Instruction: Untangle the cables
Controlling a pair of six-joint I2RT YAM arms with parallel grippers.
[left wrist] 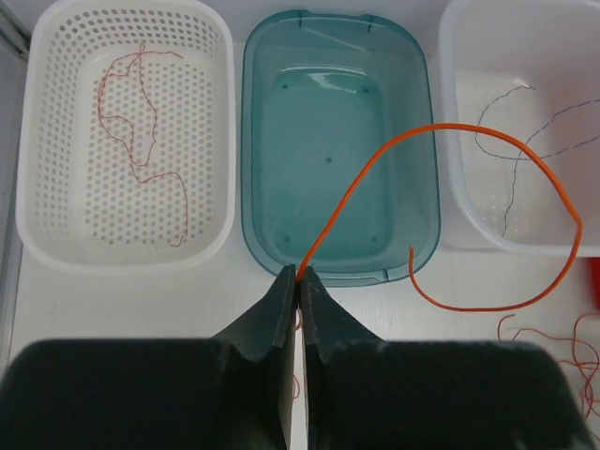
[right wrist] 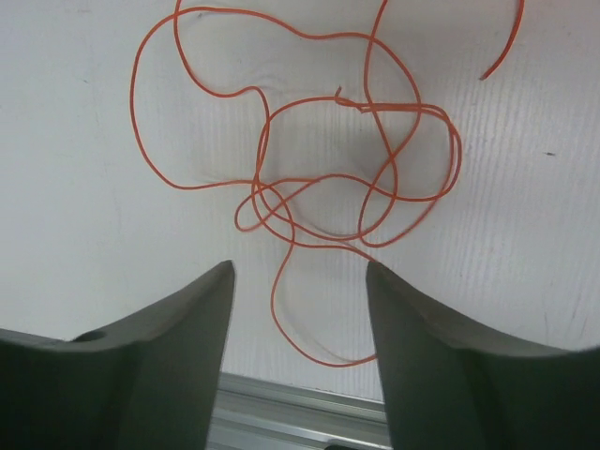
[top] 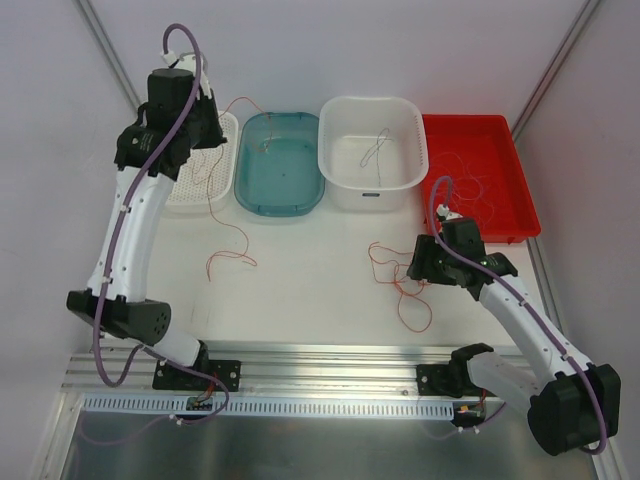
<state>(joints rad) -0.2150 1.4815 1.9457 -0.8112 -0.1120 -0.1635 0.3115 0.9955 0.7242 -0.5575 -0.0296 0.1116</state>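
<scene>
Orange cable (left wrist: 450, 126) arcs up-right from left pincer (left wrist: 298, 275) pinching it partway along | right pincer (right wrist: 298, 272) spread above red tangle (right wrist: 319, 178)

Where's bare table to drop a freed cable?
Free: white table fronting the teal plastic tub and white plastic tub, between the trailing red wire and the red wire tangle. Crowded: that tangle, under the right gripper.

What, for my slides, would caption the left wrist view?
Left gripper shut on an orange cable that loops above the teal bin, perforated basket at left.
</scene>
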